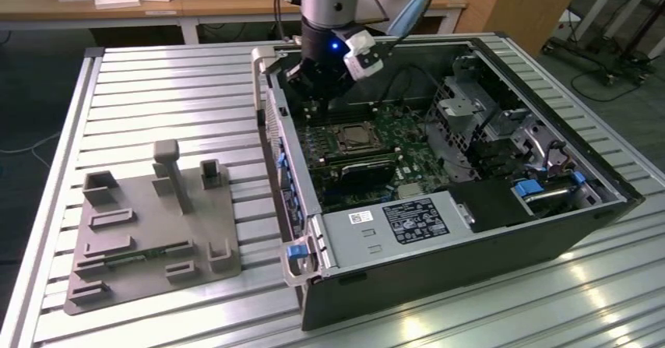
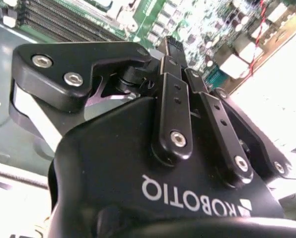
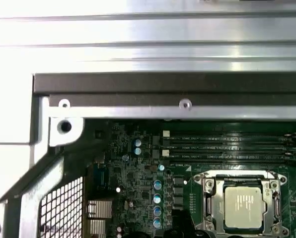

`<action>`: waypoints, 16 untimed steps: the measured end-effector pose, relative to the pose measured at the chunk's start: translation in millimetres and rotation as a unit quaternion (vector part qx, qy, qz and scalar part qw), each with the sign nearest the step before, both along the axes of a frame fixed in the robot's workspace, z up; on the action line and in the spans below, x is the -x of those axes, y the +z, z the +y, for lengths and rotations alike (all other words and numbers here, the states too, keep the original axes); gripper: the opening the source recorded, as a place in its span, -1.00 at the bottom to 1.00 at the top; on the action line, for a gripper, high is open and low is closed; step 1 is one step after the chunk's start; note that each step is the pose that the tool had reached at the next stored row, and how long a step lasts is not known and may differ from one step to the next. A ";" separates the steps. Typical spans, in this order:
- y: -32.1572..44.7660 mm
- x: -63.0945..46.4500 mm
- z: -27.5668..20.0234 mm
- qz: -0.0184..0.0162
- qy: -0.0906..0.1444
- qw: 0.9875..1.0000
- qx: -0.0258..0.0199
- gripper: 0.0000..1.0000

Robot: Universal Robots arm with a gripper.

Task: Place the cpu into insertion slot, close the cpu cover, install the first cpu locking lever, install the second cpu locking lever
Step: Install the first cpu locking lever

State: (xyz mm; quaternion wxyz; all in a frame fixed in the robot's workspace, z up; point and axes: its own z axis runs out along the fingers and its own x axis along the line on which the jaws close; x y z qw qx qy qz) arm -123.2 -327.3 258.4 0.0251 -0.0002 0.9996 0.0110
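Arm [image 1: 330, 5] upright; gripper [image 1: 314, 99] hangs inside computer case [image 1: 437, 262], near cpu [image 1: 360, 136].

Insertion slot [image 3: 208, 201] partly cut off by first wrist view's edge.

White brand lettering [image 2: 192, 198] on the gripper [image 2: 155, 49]; small-print labels [image 1: 416, 222] on the computer case [image 1: 468, 274]

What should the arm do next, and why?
Probably shift the black end effector over the square silver-rimmed socket: the silvery square chip already sits in it, the thin silver frame cover looks flat around it, yet the end effector hangs to one side.
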 end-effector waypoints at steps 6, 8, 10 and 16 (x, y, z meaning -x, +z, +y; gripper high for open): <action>-0.7 6.5 5.9 0.000 -0.002 1.000 0.000 -0.80; -0.9 6.5 8.4 0.000 -0.002 1.000 0.000 -0.80; -1.2 6.5 12.0 0.000 -0.002 1.000 0.000 -0.80; -2.0 6.2 18.9 0.000 -0.002 1.000 0.000 -0.80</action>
